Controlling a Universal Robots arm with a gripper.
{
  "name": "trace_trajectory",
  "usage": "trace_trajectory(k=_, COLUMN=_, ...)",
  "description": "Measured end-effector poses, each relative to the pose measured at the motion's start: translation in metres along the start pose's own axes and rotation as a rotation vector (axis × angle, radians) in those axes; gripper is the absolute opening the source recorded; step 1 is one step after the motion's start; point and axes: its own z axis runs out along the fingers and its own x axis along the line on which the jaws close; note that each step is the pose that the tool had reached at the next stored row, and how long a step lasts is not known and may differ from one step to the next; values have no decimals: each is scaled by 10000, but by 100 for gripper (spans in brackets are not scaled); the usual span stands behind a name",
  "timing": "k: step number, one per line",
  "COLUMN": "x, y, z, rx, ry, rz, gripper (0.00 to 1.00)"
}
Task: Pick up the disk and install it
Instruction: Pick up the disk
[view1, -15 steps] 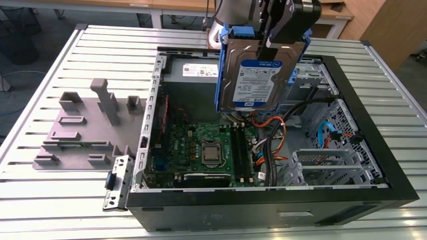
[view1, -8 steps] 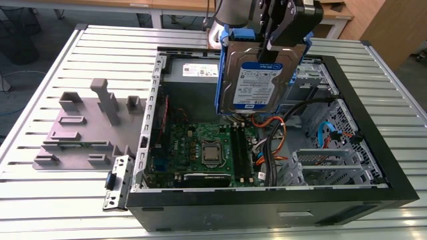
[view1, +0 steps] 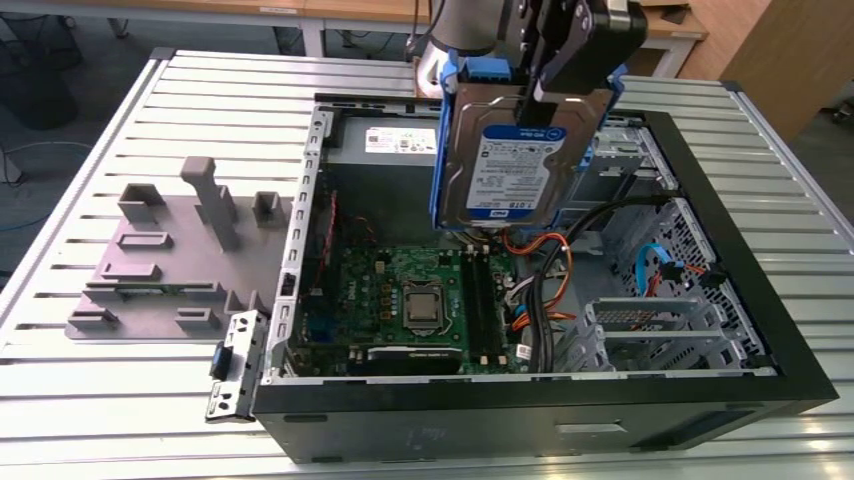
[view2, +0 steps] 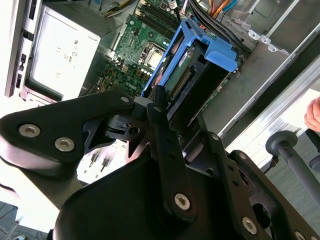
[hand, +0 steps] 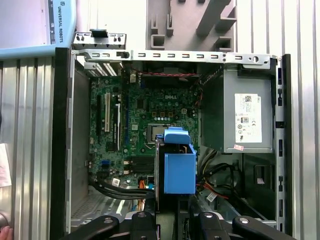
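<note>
One disk (view1: 514, 170), one gripper (view1: 541, 92), one case (view1: 534, 418), one power supply (view1: 383, 141), one motherboard (view1: 387, 300) and one grey fixture (view1: 147, 270) are counted in the exterior view.

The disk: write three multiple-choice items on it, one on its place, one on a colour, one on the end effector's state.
1. Where is the disk?
A. Flat on the grey fixture plate.
B. Up in the air over the open computer case.
C. Seated in a drive bay.

2. What colour are its plastic rails?
A. Blue.
B. Red.
C. Yellow.

3. How is the end effector?
A. Open, clear of the disk.
B. Shut on a cable.
C. Shut on the disk.

Key:
1 B: it hangs upright above the motherboard.
2 A: blue plastic frames the silver body.
3 C: it clamps the disk's upper end and holds it aloft.
</note>
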Motion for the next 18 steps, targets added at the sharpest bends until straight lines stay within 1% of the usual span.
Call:
trace_trajectory(k=4, x=41, y=0, z=-1, rx=0, ry=0, rz=1, gripper=35)
trace_trajectory(k=13, x=202, y=-2, z=0, rx=0, ry=0, rz=1, gripper=35)
trace_trajectory(k=18, x=269, y=-3, z=-1, rx=0, ry=0, rz=1, gripper=35)
